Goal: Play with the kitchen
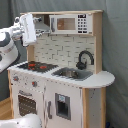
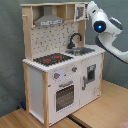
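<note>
One gripper (image 1: 27, 27) hovers by the kitchen (image 1: 60, 75) out in front of its upper shelf, grip state unclear, so I'd approach slowly, avoiding the frame.
</note>
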